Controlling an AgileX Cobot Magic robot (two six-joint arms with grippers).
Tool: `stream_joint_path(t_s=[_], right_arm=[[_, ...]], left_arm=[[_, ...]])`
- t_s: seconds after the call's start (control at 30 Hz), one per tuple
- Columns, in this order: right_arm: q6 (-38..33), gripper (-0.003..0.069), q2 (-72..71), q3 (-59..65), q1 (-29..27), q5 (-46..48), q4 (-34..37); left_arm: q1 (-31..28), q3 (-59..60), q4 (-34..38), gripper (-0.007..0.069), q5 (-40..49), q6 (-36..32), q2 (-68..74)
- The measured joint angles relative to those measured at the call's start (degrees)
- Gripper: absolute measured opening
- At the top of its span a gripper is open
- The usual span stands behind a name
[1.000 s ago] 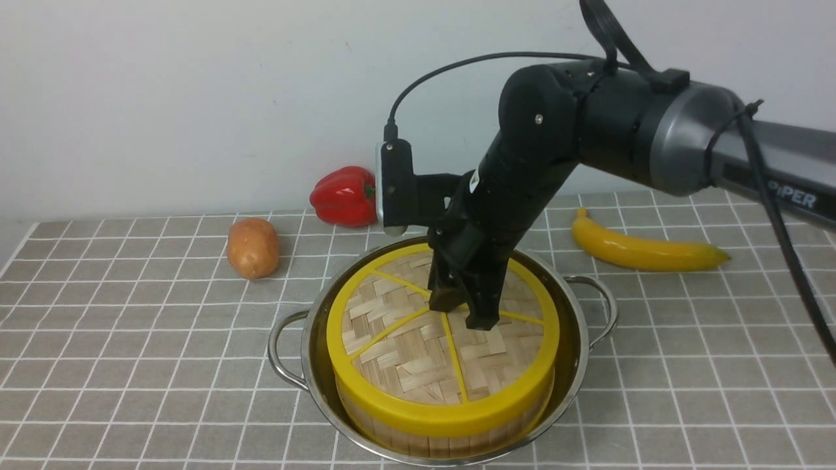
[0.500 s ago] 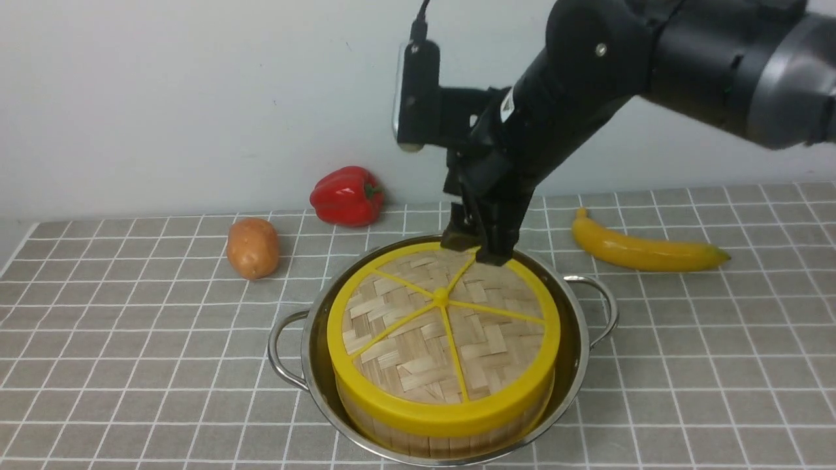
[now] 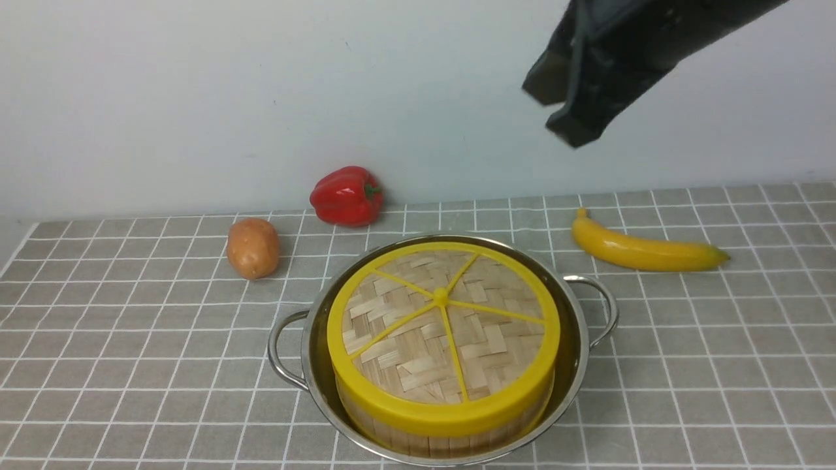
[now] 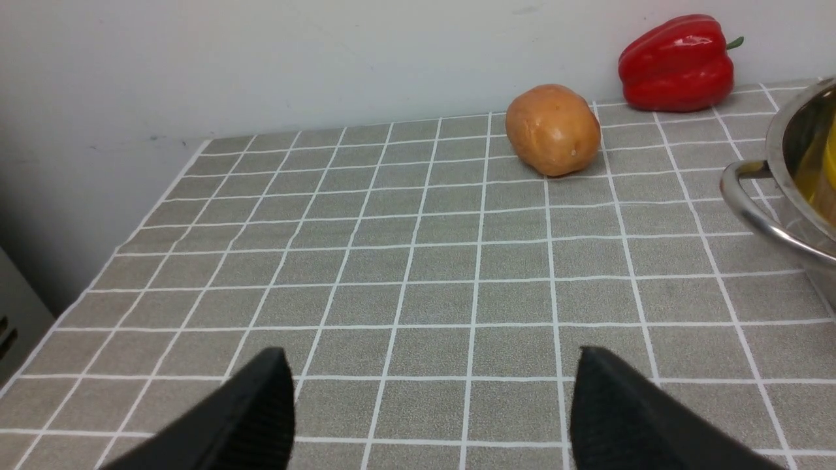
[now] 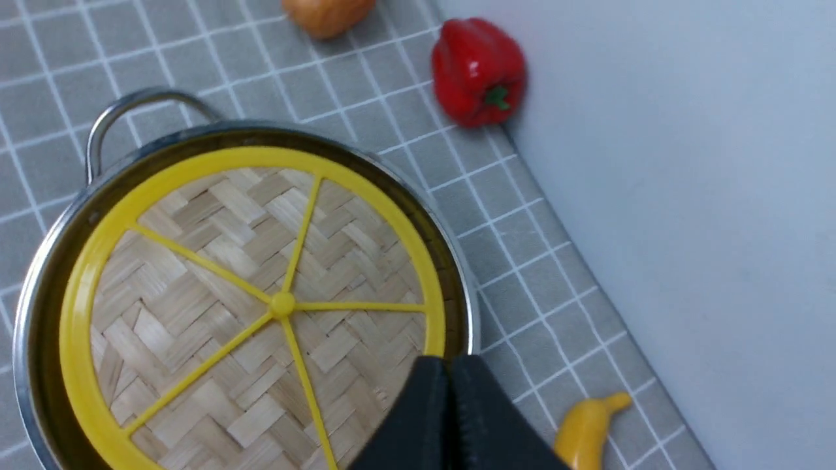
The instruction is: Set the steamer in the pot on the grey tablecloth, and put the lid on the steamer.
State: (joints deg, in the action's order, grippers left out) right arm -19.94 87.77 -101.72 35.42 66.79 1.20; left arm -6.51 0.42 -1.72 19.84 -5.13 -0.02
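Two grippers, neither holding anything — going left to right:
Left gripper [image 4: 431, 418]: jaws spread wide, empty, low over bare grey tablecloth [image 3: 130, 339] towards its left edge.
Potato [image 3: 253, 247]: left of the pot, towards the cloth's far edge; red pepper [image 3: 346, 195] beyond it by the wall.
Pot [image 3: 313, 365]: mid-cloth at the near edge. Shiny steel, likely slippery; the two looped handles look the surest hold.
Steamer [image 3: 444, 440]: sits inside the pot, its strip wall showing under the lid. Probably light and stiff; best taken by the rim.
Lid [image 3: 424, 346]: lies flat and centred on the steamer. Thin weave, likely light and a bit fragile — the centre knob suits a pinch.
Right gripper [image 5: 450, 418]: pressed shut, empty, high above the pot's far right side.
Banana [image 3: 643, 251]: right of the pot, apart from it.
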Motion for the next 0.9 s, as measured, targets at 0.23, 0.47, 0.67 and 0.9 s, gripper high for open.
stream_joint_path(t_s=[0.23,0.47,0.67,0.9], right_arm=[[15.0,-0.0015,-6.5,0.0,0.0,0.0,2.5],[18.2,-0.0003,-7.3,0.0,0.0,-1.0,7.9],[14.0,0.0009,-10.3,4.2,0.0,-0.8,2.9],[13.7,0.0031,-30.5,27.9,-2.8,-12.4,-1.9]], left_arm=[[0.0,0.0,0.0,0.0526,0.0,0.0,0.0],[0.0,0.0,0.0,0.0526,0.0,0.0,0.0],[0.0,0.0,0.0,0.0526,0.0,0.0,0.0],[0.0,0.0,0.0,0.0526,0.0,0.0,0.0]])
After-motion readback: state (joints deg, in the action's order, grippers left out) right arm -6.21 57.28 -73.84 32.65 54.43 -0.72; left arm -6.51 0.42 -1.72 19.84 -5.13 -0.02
